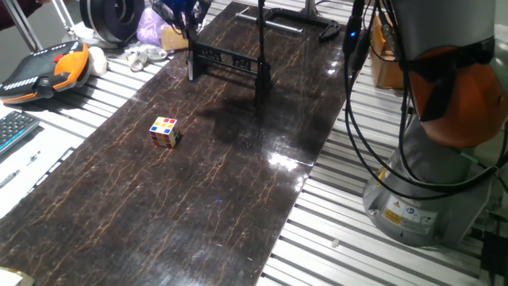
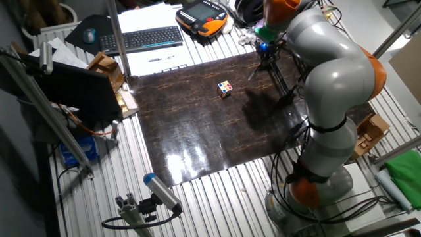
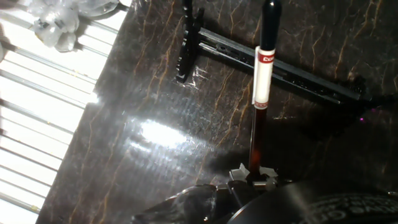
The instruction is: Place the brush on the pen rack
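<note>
Brush carried above the pen rack, placement pending

In the hand view the brush (image 3: 263, 68), a thin stick with a white band and dark ends, is held clamped in the end effector (image 3: 254, 177); beyond it the pen rack (image 3: 273, 65) is seen on the table (image 3: 155, 137). Lowering across the notched posts is judged next.

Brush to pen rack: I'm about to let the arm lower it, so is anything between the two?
Nothing visible. In the hand view the brush, held in the gripper, points at the pen rack with only bare tabletop around. The puzzle cube sits well away from the rack.
</note>
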You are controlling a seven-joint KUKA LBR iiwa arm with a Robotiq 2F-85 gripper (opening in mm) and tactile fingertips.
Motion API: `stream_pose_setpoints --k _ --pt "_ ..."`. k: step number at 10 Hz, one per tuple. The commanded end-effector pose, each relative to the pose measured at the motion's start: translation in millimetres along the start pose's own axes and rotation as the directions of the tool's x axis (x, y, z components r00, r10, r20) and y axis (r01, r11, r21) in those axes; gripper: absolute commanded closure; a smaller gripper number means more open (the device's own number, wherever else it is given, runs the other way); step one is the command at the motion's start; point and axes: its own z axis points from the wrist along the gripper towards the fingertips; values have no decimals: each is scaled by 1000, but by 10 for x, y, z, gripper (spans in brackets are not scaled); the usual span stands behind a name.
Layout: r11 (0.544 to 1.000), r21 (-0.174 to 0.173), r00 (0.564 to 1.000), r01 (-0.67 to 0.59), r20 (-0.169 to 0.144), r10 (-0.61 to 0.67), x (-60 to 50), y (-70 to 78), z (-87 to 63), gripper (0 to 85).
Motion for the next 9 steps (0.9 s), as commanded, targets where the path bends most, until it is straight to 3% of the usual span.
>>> stream_pose_setpoints --k 1,9 --pt "1000 3 1000 -5 -3 5 15 30 8 843" --pt "1000 -5 1000 8 -1 -8 -38 49 59 843"
